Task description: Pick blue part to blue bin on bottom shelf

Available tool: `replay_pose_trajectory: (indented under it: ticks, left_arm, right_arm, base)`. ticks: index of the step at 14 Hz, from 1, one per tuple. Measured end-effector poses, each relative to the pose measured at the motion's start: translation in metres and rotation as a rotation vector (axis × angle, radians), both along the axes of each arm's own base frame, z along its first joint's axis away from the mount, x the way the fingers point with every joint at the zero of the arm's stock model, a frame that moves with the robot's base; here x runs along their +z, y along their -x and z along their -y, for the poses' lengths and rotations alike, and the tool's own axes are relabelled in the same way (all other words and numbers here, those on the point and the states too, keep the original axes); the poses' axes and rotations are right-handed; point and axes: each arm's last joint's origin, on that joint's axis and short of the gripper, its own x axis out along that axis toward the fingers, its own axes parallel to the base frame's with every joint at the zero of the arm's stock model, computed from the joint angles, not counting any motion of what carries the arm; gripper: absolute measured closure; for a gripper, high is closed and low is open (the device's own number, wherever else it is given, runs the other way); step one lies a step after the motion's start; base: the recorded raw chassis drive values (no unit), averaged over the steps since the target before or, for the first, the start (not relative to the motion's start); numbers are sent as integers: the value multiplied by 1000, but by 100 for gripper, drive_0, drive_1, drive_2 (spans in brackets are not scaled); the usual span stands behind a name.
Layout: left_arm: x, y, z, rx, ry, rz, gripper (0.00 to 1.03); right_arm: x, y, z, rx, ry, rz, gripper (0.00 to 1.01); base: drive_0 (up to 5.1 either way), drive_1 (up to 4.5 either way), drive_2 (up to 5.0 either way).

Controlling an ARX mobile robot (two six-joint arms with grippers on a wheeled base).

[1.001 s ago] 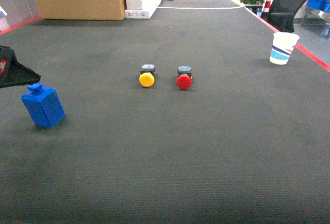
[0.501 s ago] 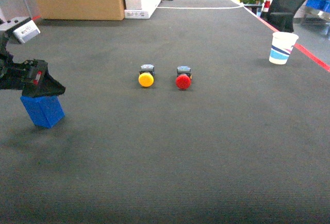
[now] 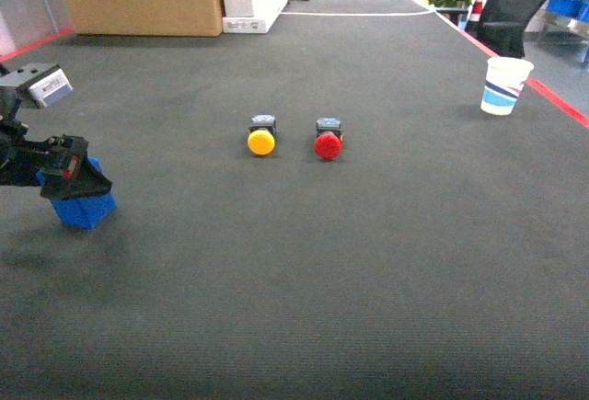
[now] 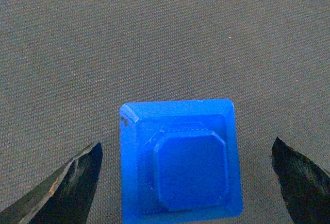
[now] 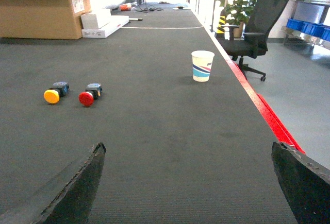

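Grasp | left gripper (image 4: 188,183) open astride blue part (image 4: 180,159) | I centre on part, lower, close squarely.

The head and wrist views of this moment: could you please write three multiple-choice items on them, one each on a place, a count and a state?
1. Where is the paper cup?
A. far right of the mat
B. beside the blue part
C. between the buttons

2. How many push buttons lie mid-mat?
A. one
B. two
C. four

3. How is the left gripper?
A. shut on the part
B. open astride the part
C. out of view

Answers: 1 A, the paper cup stands near the red edge. 2 B, a yellow button and a red button. 3 B, the left gripper has gaps either side of the blue part.
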Motion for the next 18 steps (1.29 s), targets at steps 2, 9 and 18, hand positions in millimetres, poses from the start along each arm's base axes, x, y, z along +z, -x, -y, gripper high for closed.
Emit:
replay_pose_trajectory:
  ticks: [2,9,18]
  left_arm:
    - [-1,1,2,-5,-9,-8,11]
    - [24,-2,-3,18,-54,129,57]
    - [195,121,25,146,-43,683,57]
  right_arm:
    - [0,0,0,0,0,0,3]
    - [0,0,0,0,0,0,3]
    - [0,0,0,0,0,0,3]
  base:
    - [0,0,0]
    - [0,0,0]
    - [0,0,0]
